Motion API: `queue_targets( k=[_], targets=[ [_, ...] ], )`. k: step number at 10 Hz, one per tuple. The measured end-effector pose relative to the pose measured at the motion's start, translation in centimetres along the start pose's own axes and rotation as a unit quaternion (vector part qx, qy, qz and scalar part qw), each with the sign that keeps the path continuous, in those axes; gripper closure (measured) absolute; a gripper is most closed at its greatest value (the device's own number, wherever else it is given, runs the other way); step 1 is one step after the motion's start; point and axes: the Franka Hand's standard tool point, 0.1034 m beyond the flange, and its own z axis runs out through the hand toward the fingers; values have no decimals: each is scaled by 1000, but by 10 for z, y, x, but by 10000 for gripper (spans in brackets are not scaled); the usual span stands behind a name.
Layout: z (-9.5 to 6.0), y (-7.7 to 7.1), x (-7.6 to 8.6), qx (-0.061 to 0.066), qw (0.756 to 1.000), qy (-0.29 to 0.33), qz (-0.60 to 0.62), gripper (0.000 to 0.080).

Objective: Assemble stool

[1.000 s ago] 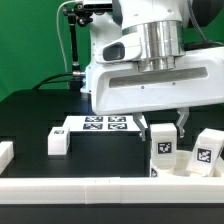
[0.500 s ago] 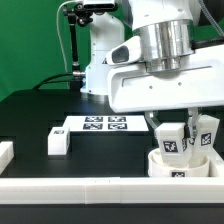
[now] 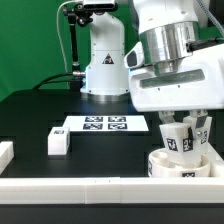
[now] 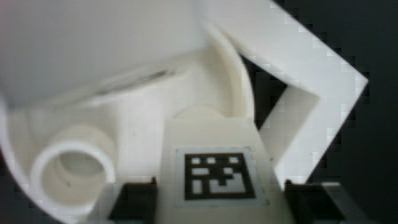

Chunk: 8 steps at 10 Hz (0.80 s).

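Observation:
My gripper (image 3: 180,132) is shut on a white blocky leg (image 3: 177,141) with a square tag on it, and holds it upright in the round white seat (image 3: 182,166) at the exterior view's lower right. A second leg (image 3: 204,136) stands close beside it on the seat's far side. A third white block (image 3: 58,142) lies on the table to the exterior view's left. In the wrist view the held leg (image 4: 217,165) sits between the dark fingers (image 4: 146,200), with my gripper (image 4: 222,203) around it, and the seat's round hole (image 4: 80,165) shows beside it.
The marker board (image 3: 104,124) lies flat mid-table. A long white border rail (image 3: 90,189) runs along the front edge, and a short white piece (image 3: 5,152) sits at the exterior view's far left. The robot base (image 3: 102,60) stands behind.
My gripper has moved the leg toward the exterior view's right, turning it while it stands in the seat, close to the second leg.

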Motion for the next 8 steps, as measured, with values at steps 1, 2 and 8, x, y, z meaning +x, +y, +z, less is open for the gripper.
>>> queue_targets(
  k=[1, 2, 8],
  targets=[
    [0, -1, -3, 1, 998, -2, 56, 461],
    [0, -1, -3, 3, 996, -5, 92, 461],
    [-17, -9, -2, 4, 997, -21, 79, 159]
  ],
)
